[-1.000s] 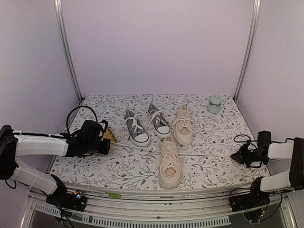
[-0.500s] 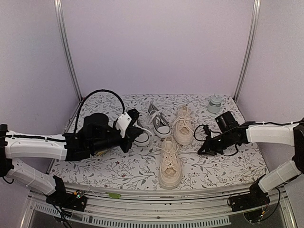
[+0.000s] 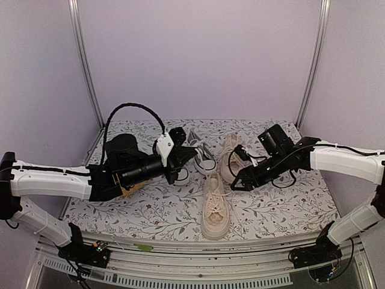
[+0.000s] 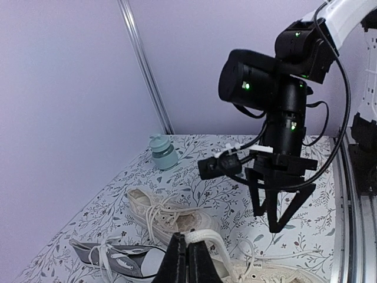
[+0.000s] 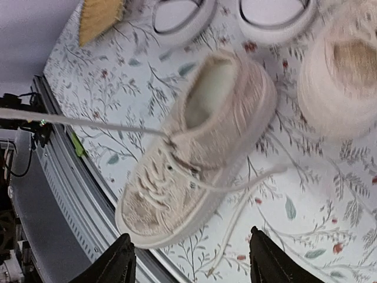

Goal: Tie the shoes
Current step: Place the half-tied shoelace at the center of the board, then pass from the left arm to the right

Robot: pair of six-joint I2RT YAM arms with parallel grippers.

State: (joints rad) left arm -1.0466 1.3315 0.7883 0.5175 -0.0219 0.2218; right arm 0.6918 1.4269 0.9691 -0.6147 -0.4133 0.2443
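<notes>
Item: cream canvas sneaker (image 3: 215, 208), mid-tying.
Left tool (image 4: 188, 244) is clamping its pale lace (image 4: 203, 236) taut; we are hovering the right tool (image 5: 190, 233), apart, for the loose end.

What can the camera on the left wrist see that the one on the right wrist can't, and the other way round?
Only the left wrist view shows the small blue-grey bottle near the back wall, and the left pincer closed on a white lace. Only the right wrist view shows the straw-coloured brush. Both show the cream shoes, the flowered cloth and the right pincer, which is open.
</notes>
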